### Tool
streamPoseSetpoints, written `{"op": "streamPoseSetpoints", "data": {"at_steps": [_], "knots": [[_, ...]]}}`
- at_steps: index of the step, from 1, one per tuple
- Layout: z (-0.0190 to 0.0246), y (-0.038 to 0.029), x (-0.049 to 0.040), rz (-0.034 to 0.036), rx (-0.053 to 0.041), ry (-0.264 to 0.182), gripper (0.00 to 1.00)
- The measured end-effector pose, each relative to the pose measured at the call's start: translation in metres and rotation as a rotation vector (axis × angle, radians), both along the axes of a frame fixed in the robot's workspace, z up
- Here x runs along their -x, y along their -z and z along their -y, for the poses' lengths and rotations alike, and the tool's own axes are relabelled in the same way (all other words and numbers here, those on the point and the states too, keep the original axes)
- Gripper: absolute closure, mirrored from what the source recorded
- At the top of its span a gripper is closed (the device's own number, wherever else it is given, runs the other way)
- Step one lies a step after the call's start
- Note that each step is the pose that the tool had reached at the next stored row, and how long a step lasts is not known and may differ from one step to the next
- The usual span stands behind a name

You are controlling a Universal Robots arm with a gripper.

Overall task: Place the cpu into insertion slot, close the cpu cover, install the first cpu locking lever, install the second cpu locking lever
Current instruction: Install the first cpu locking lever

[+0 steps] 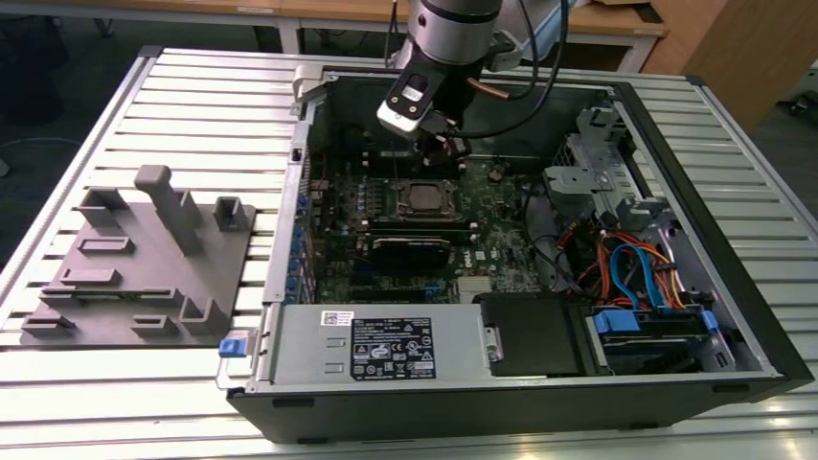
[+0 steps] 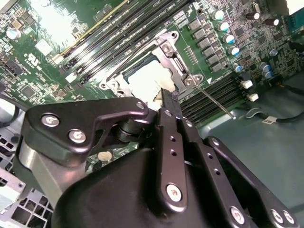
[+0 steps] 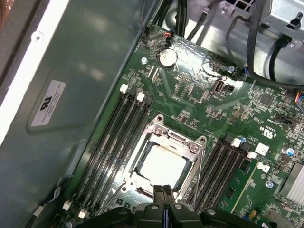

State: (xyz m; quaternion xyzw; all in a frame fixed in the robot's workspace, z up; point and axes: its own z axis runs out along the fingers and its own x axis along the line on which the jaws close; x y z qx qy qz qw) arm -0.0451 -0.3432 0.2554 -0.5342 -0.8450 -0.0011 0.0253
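An open computer case [image 1: 735,287] lies on its side on a slatted metal table [image 1: 192,105], and the arm reaches down into it from the far side. The gripper [image 1: 445,153] hangs over the green motherboard [image 1: 505,264], just beyond the far edge of the insertion slot [image 1: 400,198]. In both wrist views the jaws are together, their dark tips meeting in a thin seam with nothing visible between them. In the first wrist view the fingertips [image 3: 160,191] sit right at one edge of the socket. The cpu [image 3: 161,165] lies inside the slot with its pale metal top showing through the square cut-out. The cpu cover [image 3: 192,151] lies down flat around it as a silvery frame. In the second wrist view a thin metal locking lever [image 2: 213,100] runs out from a corner of the frame, slanting across the neighbouring memory slots [image 2: 213,92]; whether it is latched cannot be told. Long black memory slots flank the socket on both sides in the first wrist view. Towards the exterior view's left, outside the case, a grey moulded fixture [image 1: 128,273] with upright posts rests on the table. A silver power supply [image 1: 383,347] fills the near edge of the case, with coloured cables [image 1: 626,264] bundled at the exterior view's right.
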Motion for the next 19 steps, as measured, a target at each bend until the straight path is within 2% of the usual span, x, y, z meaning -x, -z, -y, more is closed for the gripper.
{"op": "streamPoseSetpoints", "data": {"at_steps": [4, 9, 19], "knots": [[-0.0001, 0.0000, 0.0066, 0.0013, 0.0000, -0.005, 0.90], [0.0000, 0.0000, 0.0079, 0.0020, -0.0013, -0.033, 0.90], [0.0000, 0.0005, 0.0079, 0.0019, -0.0018, -0.195, 0.90]]}}
